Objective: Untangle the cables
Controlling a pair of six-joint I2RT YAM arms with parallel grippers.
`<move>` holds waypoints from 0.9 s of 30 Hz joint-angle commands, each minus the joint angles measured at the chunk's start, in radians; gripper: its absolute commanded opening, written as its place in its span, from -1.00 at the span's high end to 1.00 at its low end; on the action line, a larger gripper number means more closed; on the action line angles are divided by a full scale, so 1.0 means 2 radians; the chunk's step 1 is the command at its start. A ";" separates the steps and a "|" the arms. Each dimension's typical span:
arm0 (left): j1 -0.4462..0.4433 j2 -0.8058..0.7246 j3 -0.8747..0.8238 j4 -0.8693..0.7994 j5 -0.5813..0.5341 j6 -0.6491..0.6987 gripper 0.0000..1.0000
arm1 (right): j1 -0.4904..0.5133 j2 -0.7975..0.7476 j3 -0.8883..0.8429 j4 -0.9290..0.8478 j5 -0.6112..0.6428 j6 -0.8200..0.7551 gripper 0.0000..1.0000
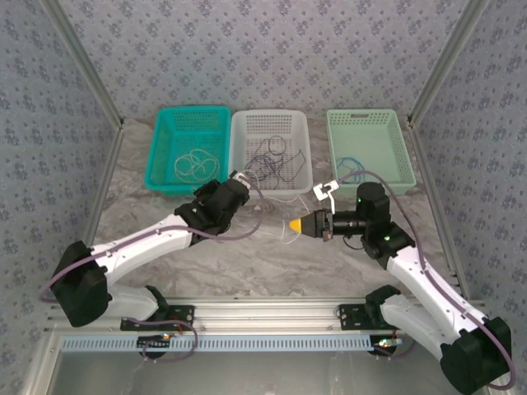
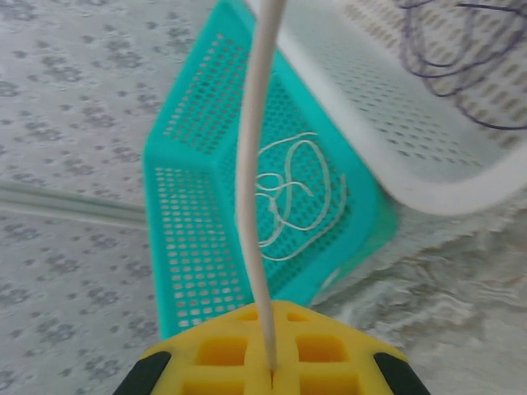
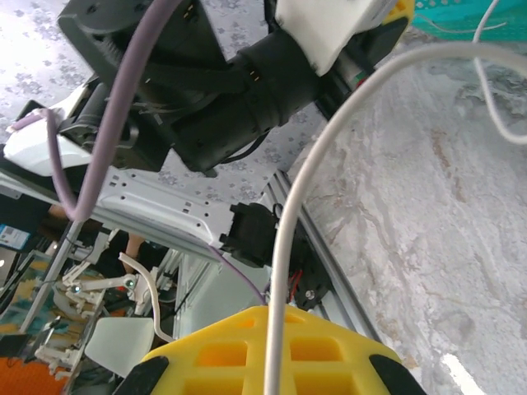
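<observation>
From above, three baskets stand in a row at the far side of the table [image 1: 272, 263]. A teal basket [image 1: 191, 111] holds whitish loops [image 1: 194, 164], a white basket [image 1: 270, 113] has dark cables [image 1: 270, 160] in a loose heap, and a green basket [image 1: 367, 114] has a blue cable [image 1: 349, 163]. This looks like sorting by colour, each freed wire getting its own bin. The left end effector [image 1: 237, 178] sits at the white basket's near rim. The right end effector [image 1: 294, 224] points toward it from nearby, over bare table, and any strand between them is too thin to trace here. In the left wrist view the yellow jaws are pressed together on a white cable [image 2: 251, 164], which leaves the closed tips and runs straight away, crossing above the teal basket. In the right wrist view that end effector is likewise closed, with seemingly the same pale cable pinched in its jaws, rising from them and bending over toward the left arm [image 3: 222, 99]. Held at two places, the cable can probably be drawn apart to work it free of the dark tangle, though I cannot tell whether it is caught there.
</observation>
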 commanded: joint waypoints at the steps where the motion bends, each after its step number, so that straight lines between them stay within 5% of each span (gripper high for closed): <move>1: 0.022 0.008 0.035 0.012 -0.057 0.021 1.00 | 0.000 -0.007 0.021 -0.010 -0.022 -0.003 0.94; 9: 0.095 -0.015 0.087 0.028 -0.025 0.038 1.00 | 0.017 0.007 0.023 -0.002 -0.004 -0.026 0.95; 14: 0.131 -0.027 0.098 0.064 0.040 0.051 1.00 | 0.075 0.062 0.061 0.036 0.066 -0.060 0.98; 20: 0.182 -0.027 0.065 0.151 0.108 0.088 1.00 | 0.118 0.187 0.160 0.040 0.082 -0.116 1.00; 27: 0.298 -0.005 0.070 0.225 0.239 0.026 1.00 | 0.135 0.368 0.301 0.000 0.087 -0.158 1.00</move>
